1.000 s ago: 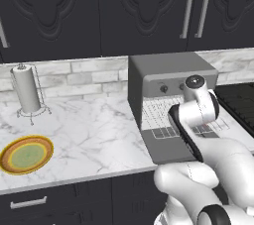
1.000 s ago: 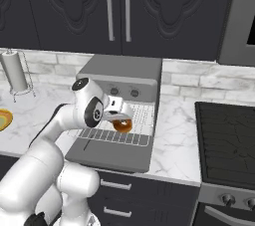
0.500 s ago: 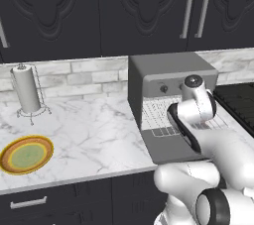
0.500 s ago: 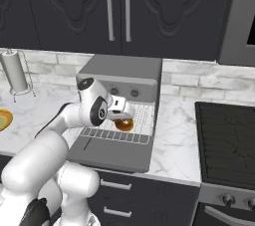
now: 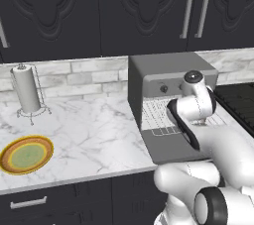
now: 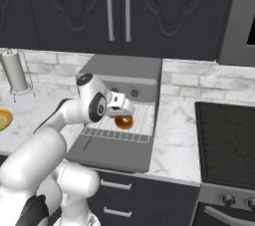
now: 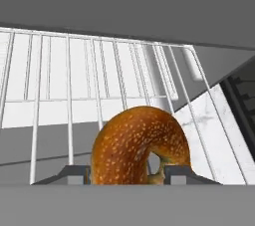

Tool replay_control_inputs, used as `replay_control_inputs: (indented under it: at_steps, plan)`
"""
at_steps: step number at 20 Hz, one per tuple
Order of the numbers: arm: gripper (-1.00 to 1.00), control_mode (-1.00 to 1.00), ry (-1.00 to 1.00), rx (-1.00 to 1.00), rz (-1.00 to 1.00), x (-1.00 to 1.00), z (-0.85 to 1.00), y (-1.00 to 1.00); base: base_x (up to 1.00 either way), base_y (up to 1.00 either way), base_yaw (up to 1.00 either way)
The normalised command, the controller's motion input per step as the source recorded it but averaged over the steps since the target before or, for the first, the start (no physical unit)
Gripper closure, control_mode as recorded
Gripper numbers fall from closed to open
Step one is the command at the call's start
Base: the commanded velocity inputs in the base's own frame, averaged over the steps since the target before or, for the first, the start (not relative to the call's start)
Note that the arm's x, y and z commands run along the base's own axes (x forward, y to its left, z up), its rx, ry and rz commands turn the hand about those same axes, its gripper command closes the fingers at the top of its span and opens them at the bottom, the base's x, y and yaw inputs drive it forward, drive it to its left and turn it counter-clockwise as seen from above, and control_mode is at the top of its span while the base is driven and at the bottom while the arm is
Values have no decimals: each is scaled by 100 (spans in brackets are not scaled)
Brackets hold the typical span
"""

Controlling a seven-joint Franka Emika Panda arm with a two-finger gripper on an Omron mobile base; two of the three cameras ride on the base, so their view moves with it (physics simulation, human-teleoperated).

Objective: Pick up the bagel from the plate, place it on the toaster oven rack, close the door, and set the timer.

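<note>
Hand view: bagel (image 7: 137, 145) between fingers (image 7: 74, 174)

Count of things on and around the marble counter.

One bagel (image 7: 137, 145), one plate (image 5: 26, 154) near the counter's (image 5: 94, 135) front left edge, one paper towel roll on its wire stand (image 5: 27, 90) at the back left. One toaster oven (image 6: 124, 78) at the counter's right end, with one wire rack (image 7: 89, 78), one open door (image 6: 112, 150) and two round knobs (image 6: 134, 93) on its front panel. One stovetop (image 6: 226, 140) beyond the counter's right edge. Upper cabinets carry three long vertical bar handles (image 6: 109, 8). One robot arm with one gripper (image 7: 127, 172).
</note>
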Motion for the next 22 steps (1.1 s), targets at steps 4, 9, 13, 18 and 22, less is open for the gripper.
replay_control_inputs:
  at_steps: [4,9,13,18,22]
  plan:
    - [-100,-100,-8,1,0,-14,54,0,0,0,0]
    - [-100,-100,-6,5,0,-41,61,0,0,0,0]
    - [-100,-100,3,12,-4,-100,9,-1,0,0,0]
    - [-100,-100,7,8,-5,-99,-48,0,0,0,0]
    - [-100,-100,1,4,-3,-71,-64,0,0,0,0]
